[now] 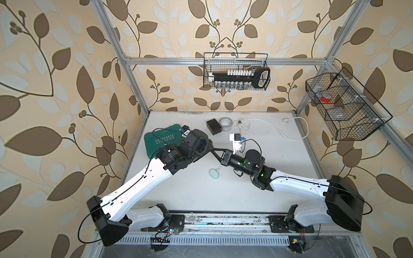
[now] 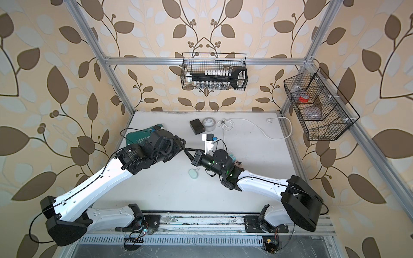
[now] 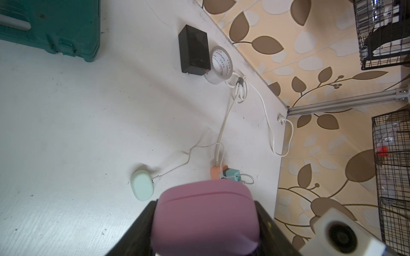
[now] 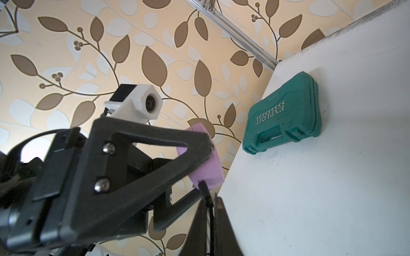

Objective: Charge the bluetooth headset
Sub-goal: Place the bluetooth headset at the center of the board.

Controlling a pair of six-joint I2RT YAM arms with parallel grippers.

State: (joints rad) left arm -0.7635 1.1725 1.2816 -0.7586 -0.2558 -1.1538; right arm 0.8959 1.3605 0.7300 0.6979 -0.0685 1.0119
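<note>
A pink headset case (image 3: 206, 212) sits between the black fingers (image 3: 142, 223) of my left gripper (image 3: 205, 202), which is shut on it and holds it above the table. In the right wrist view the same pink case (image 4: 208, 168) shows behind a left finger (image 4: 155, 155). My right gripper (image 4: 210, 199) has its jaws almost together around a thin black charging cable, whose plug (image 4: 203, 186) touches the case's lower edge. In both top views the two grippers meet tip to tip (image 1: 213, 149) (image 2: 186, 150) over the table's middle, and the case is hidden there.
A mint case (image 3: 142, 185) (image 1: 214, 173) lies on the table with a white cable running to a peach and teal adapter (image 3: 224, 175). A green tool case (image 1: 163, 143), a black box (image 1: 214, 126), a tape roll (image 1: 225, 124) and a white cord (image 1: 274, 128) lie further back.
</note>
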